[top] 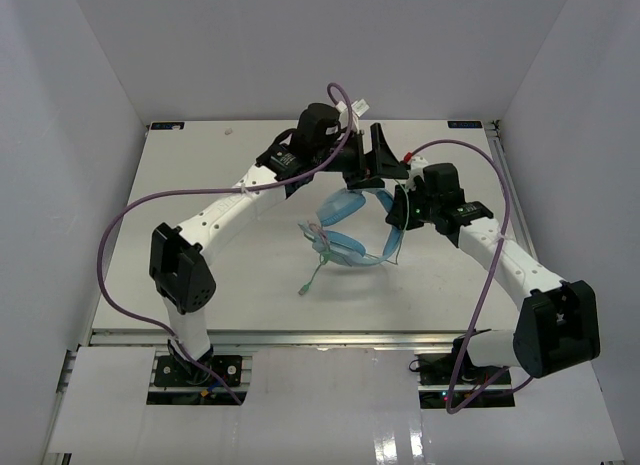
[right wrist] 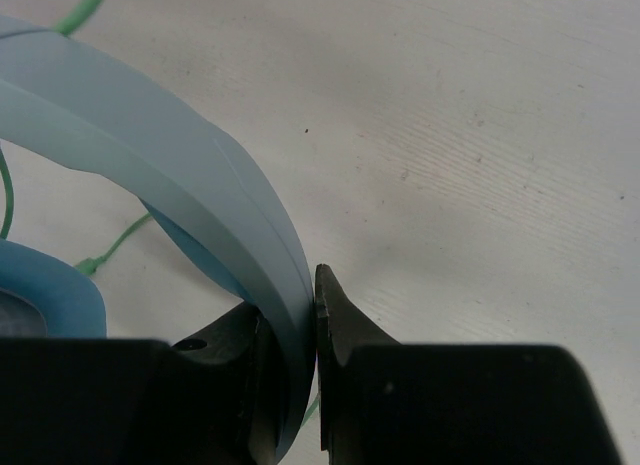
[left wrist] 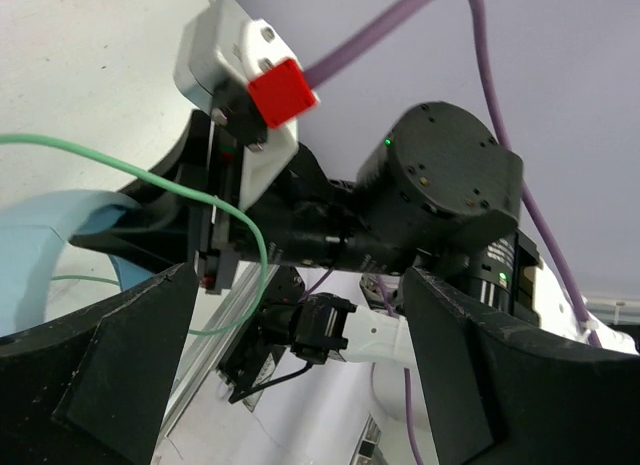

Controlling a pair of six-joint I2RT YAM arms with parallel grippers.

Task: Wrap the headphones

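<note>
The light blue headphones [top: 345,235] are held up over the table's middle, ear cups to the left. Their pale green cable [top: 312,275] trails toward the front, its plug on the table. My right gripper [top: 398,211] is shut on the headband [right wrist: 200,185]; in the right wrist view the band sits pinched between the jaws [right wrist: 300,310]. An ear cup [right wrist: 45,290] shows at the lower left there. My left gripper [top: 385,155] hovers open just behind the headphones. In the left wrist view its jaws [left wrist: 300,285] stand wide apart with nothing between them. A loop of the cable [left wrist: 250,240] and the headband [left wrist: 40,250] lie beyond them.
The right arm's wrist [left wrist: 440,185] fills the left wrist view close ahead. Thick purple arm cables [top: 115,245] arc over both sides. White walls enclose the table [top: 200,155] on three sides. A metal rail [top: 300,337] runs along the front edge.
</note>
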